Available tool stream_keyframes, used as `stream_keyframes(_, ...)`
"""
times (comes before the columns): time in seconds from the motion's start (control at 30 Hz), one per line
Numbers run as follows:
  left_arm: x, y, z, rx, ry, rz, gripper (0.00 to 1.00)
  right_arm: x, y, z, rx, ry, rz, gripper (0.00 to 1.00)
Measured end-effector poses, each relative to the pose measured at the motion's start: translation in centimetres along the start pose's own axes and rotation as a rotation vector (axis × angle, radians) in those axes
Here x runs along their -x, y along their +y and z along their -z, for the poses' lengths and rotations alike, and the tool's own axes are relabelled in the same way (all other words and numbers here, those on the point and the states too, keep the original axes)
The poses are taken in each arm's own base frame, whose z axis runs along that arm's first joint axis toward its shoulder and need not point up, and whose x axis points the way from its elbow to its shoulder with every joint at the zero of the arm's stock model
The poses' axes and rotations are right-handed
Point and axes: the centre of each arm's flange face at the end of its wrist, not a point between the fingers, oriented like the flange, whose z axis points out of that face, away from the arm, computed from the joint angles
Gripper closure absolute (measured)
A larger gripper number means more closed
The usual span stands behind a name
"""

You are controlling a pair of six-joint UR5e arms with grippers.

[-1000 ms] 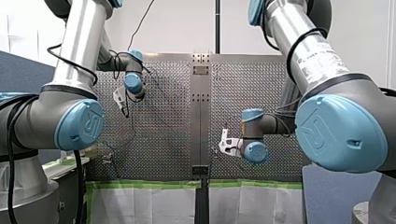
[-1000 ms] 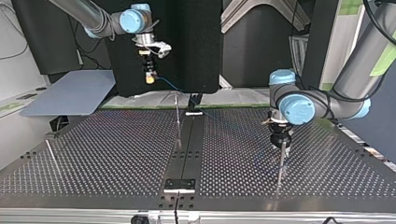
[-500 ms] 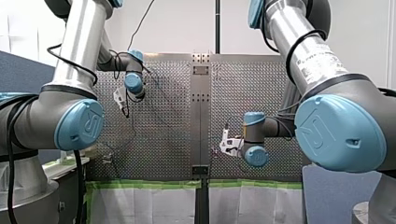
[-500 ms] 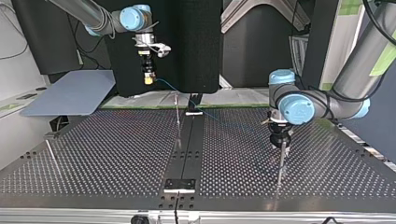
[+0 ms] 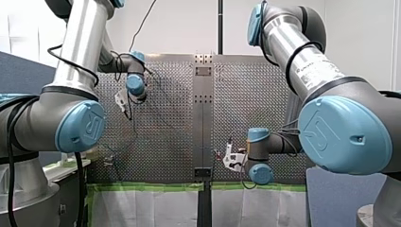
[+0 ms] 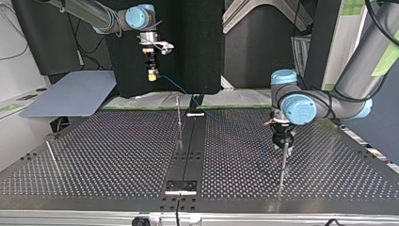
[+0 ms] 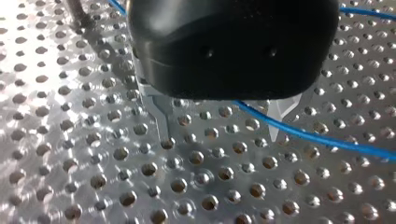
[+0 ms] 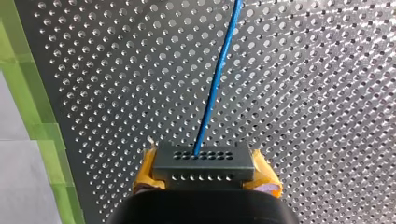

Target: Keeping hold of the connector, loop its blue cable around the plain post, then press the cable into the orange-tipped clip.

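High at 11 o'clock in top view | right gripper [image 6: 151, 74] clamps connector [image 8: 204, 161] | left gripper [image 7: 222, 123] wide over blue cable [image 7: 303, 135] | risk: taut cable may drag connector out of grip.

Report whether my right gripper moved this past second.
Yes. In the front view, my right gripper shifted toward the green tape strip along the table's near edge.

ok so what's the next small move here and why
Probably shut my left gripper on the blue cable: its fingers stand open with the cable showing between them, beside a post, while my right gripper holds the connector raised off the perforated table. Whether the fingertips are low enough is unclear.
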Motion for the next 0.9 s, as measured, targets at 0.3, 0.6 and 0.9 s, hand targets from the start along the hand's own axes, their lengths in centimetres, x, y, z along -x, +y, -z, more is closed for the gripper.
stream_keyframes(0.3, -0.8, 1.3, 0.1, 0.000, 0.015, 0.088, 0.00, 0.1, 0.1, 0.0, 0.001, -0.001, 0.006, 1.00)
stream_keyframes(0.6, -1.3, 3.8, 0.0, 0.013, 0.021, 0.169, 0.00, 0.1, 0.1, 0.0, 0.000, -0.001, 0.008, 1.00)
stream_keyframes(0.9, -2.3, 6.1, 0.2, -0.014, 0.051, 0.255, 0.00, 0.1, 0.1, 0.0, -0.002, 0.001, 0.009, 1.00)
